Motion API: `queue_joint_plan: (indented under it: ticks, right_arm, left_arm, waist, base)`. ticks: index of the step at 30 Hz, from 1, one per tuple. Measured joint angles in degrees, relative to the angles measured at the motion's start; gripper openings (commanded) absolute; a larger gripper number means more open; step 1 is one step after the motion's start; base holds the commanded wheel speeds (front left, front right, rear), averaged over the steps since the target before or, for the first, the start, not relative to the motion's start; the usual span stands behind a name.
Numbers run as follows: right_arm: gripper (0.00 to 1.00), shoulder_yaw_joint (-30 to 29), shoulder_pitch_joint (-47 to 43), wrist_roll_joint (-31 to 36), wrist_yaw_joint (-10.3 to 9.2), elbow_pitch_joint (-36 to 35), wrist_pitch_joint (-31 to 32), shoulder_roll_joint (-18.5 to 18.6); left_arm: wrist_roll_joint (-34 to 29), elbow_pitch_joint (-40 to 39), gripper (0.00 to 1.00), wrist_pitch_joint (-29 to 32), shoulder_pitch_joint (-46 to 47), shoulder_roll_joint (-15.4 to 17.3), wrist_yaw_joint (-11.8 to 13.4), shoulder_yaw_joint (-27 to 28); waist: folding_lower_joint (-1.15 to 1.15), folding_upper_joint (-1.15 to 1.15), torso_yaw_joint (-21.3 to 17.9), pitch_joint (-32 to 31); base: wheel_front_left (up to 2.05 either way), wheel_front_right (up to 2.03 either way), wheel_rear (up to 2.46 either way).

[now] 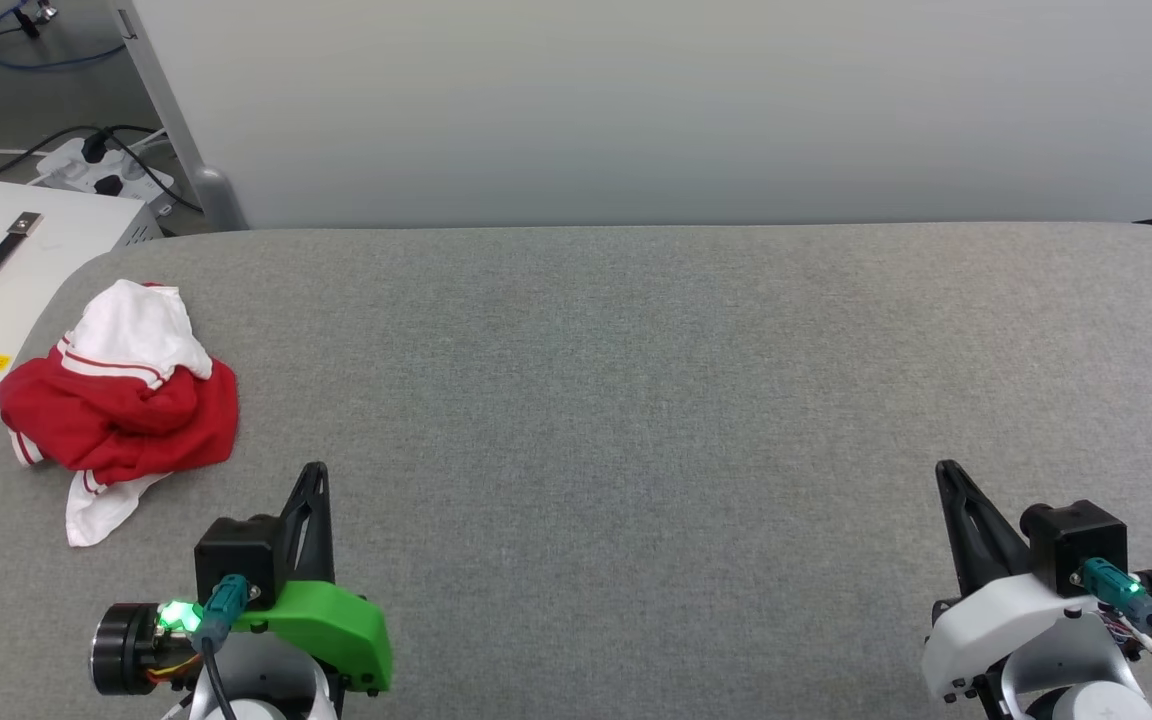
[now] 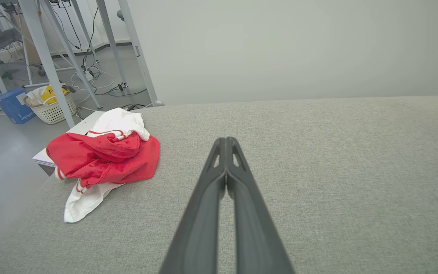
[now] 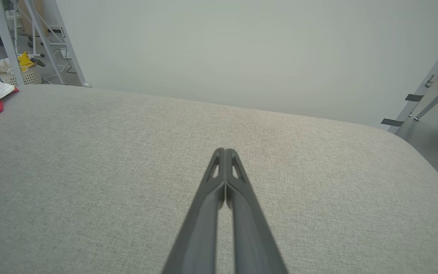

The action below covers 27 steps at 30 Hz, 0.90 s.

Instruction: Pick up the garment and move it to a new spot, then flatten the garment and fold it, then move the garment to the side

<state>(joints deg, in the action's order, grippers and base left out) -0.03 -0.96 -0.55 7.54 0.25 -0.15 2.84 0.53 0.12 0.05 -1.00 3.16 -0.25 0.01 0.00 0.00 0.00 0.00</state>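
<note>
While the crumpled red-and-white T-shirt [image 1: 121, 400] lies at the grey table's [image 1: 636, 420] left edge, both the left gripper [image 1: 316, 470] and the right gripper [image 1: 944, 468] sit closed, empty.

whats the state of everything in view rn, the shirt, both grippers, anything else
garment: crumpled in a heap at the table's left edge, not held
left gripper: shut, empty, apart from the garment
right gripper: shut, empty, far from the garment
power strip: black plugs in it
</note>
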Motion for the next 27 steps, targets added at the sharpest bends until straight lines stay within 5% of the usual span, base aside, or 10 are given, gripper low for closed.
queue_joint_plan:
  ticks: [27]
  right_arm:
    - [0.0, 0.01, 0.0, 0.0, 0.0, 0.0, 0.0, 0.0]
  left_arm:
    - [0.0, 0.0, 0.0, 0.0, 0.0, 0.0, 0.0, 0.01]
  waist:
    - [0.0, 0.0, 0.0, 0.0]
  base:
    - [0.0, 0.0, 0.0]
